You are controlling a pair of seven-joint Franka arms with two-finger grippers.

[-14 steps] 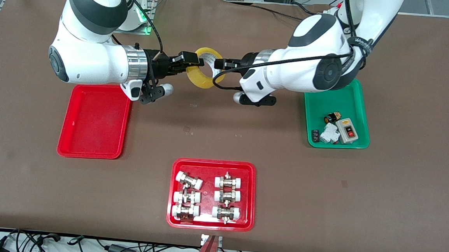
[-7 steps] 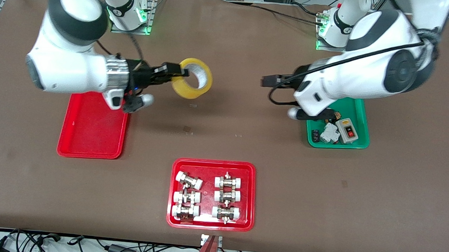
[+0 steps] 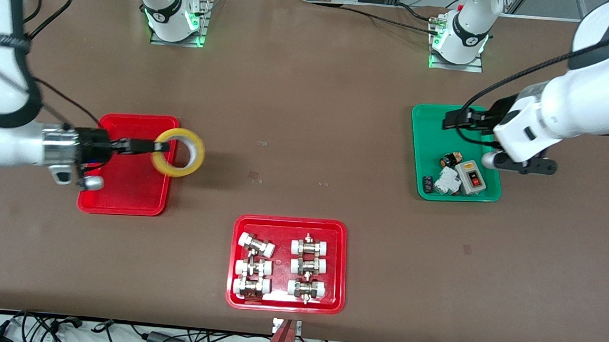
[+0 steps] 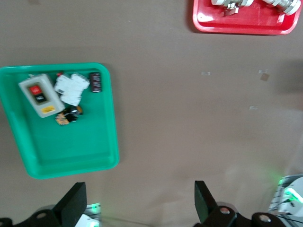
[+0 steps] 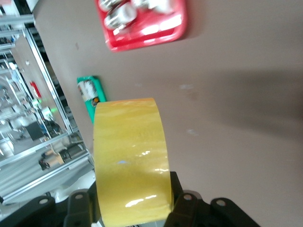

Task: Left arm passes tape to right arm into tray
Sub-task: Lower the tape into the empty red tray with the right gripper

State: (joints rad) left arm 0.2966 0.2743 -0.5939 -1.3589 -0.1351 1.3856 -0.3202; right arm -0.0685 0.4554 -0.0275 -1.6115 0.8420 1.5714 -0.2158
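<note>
Holding tape roll [image 3: 177,152] in right gripper [image 3: 150,147], jaws clamped across the roll's width, one finger on each flat side, roll roughly flat. Hanging in the air over the plain red tray [image 3: 123,202], at the tray's edge toward table centre, part of the roll over bare table. Probably gripping by the flat sides so the roll drops flat-ish on release; judging it needs to sit more squarely over the tray before letting go, else risking a landing on the rim and rolling off.

Idling left gripper [image 3: 451,119] over the green tray [image 3: 423,146], jaws spread wide, nothing between them; left wrist view confirming fingers [image 4: 73,205] apart and empty. Handover part looking done, placing into tray remaining.

Sitting in green tray: grey switch box with red button [image 3: 471,177], white breaker-like block [image 3: 447,181], small black and orange parts. Second red tray [image 3: 235,262], nearest the front camera, carrying six white-capped metal fittings [image 3: 255,246], not the target.

Reading no brands or labels: tape face plain yellow in right wrist view [image 5: 130,161], switch box markings too small to make out.
</note>
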